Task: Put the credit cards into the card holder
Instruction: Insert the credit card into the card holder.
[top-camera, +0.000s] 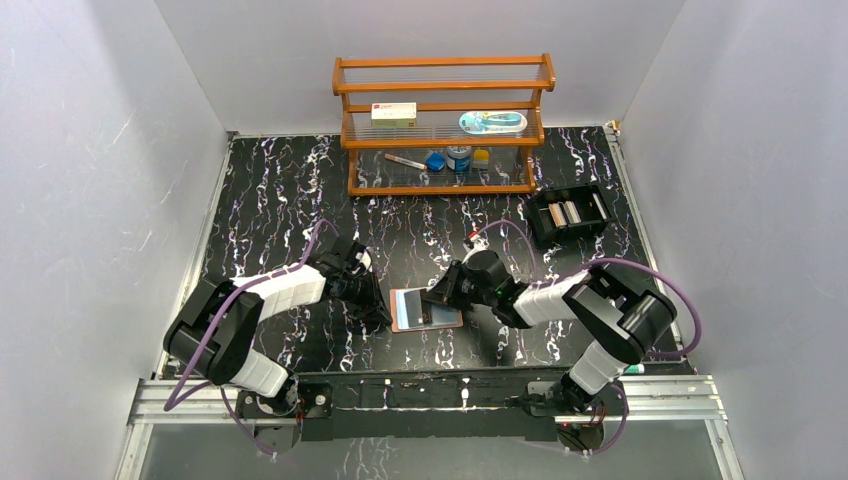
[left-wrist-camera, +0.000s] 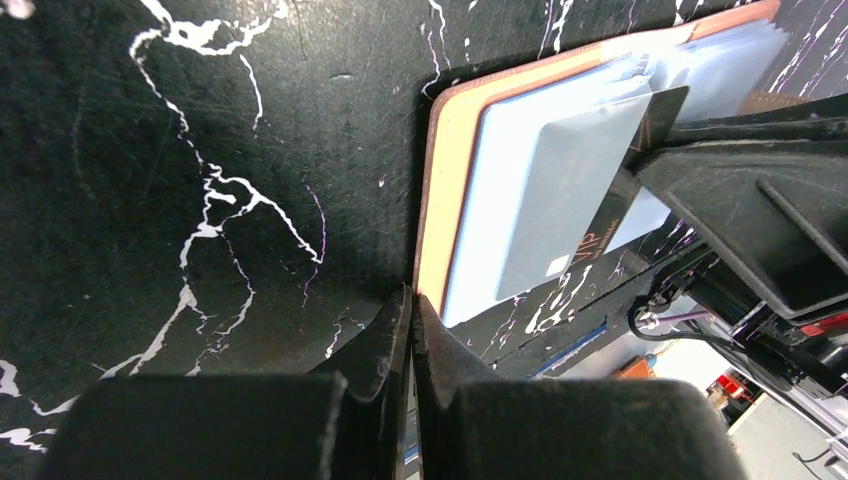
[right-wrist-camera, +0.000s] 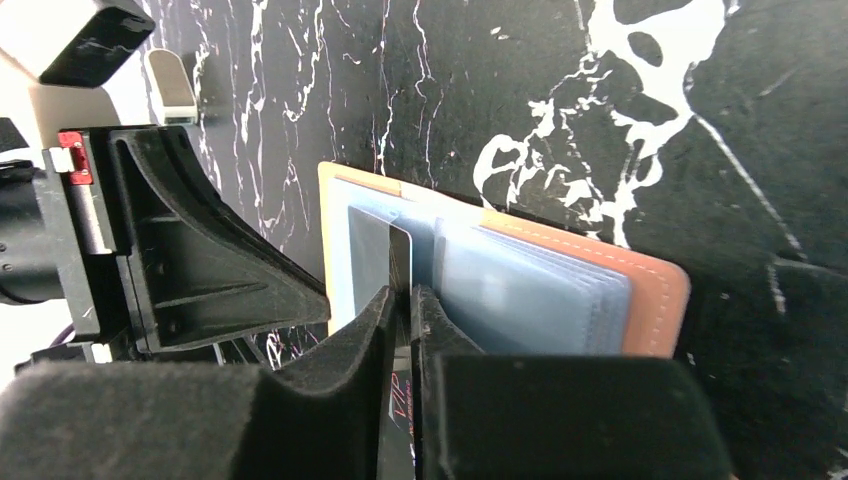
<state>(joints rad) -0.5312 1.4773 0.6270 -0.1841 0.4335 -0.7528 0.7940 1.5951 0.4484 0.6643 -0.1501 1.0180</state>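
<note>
We are partway through: the holder (top-camera: 425, 310) is lying open on the surface between our arms, and one dark card (left-wrist-camera: 612, 222) is sitting about half inside a clear sleeve. What look like more cards (top-camera: 565, 212) are waiting in the tray (top-camera: 537, 222) at the far right. Our right hand (right-wrist-camera: 408, 295) is pinching that dark card, fingers almost together. Our left hand (left-wrist-camera: 412, 300) is closed and empty, its tips seemingly pinning the holder's left corner
</note>
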